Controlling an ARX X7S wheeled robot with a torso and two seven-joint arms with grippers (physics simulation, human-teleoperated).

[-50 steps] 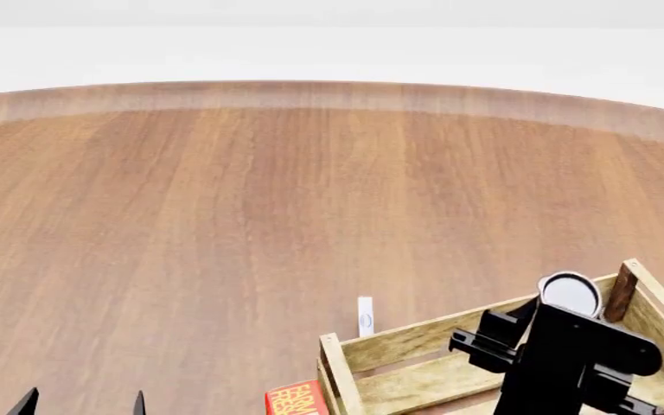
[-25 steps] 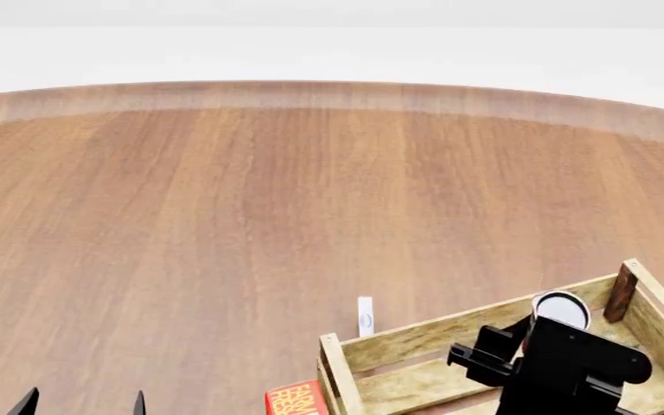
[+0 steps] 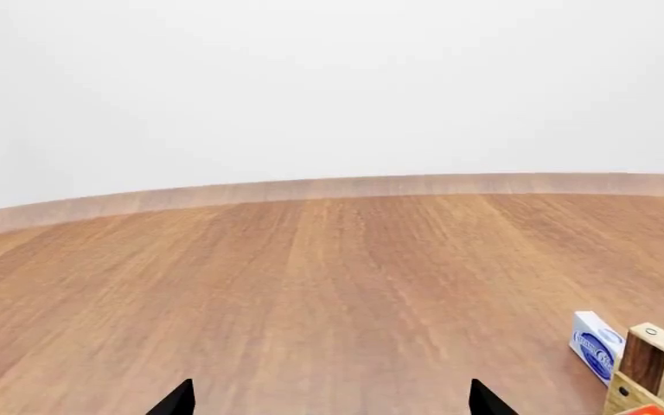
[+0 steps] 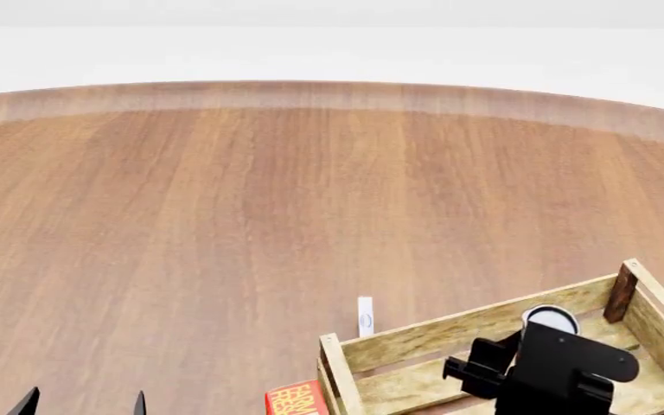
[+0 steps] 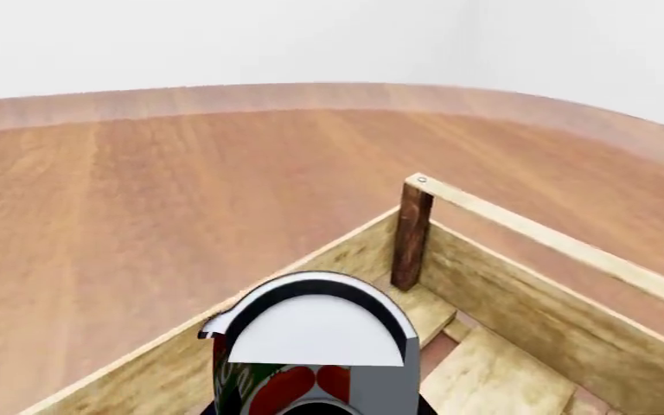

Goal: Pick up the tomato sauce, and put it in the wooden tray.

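The tomato sauce (image 4: 552,319), a small can with a silver-white top and a red and green label, hangs low inside the wooden tray (image 4: 448,332), near its far wall. My right gripper (image 4: 543,344) is shut on it from the near side. The black wrist hides the can's body in the head view. In the right wrist view the tomato sauce (image 5: 309,339) fills the near field, with the wooden tray's corner post (image 5: 411,232) and slat walls just beyond. My left gripper (image 4: 83,405) is open at the table's near left, and my left gripper (image 3: 329,402) has nothing between its fingers.
A small blue-and-white box (image 4: 365,316) stands on the table just beyond the tray's far left corner; the same box (image 3: 594,344) shows in the left wrist view. A red box (image 4: 297,399) lies against the tray's left side. The round wooden table (image 4: 252,199) stretches far ahead.
My right gripper has come down with the tomato sauce, from above the tray's far wall to inside the tray. The left gripper has not moved.
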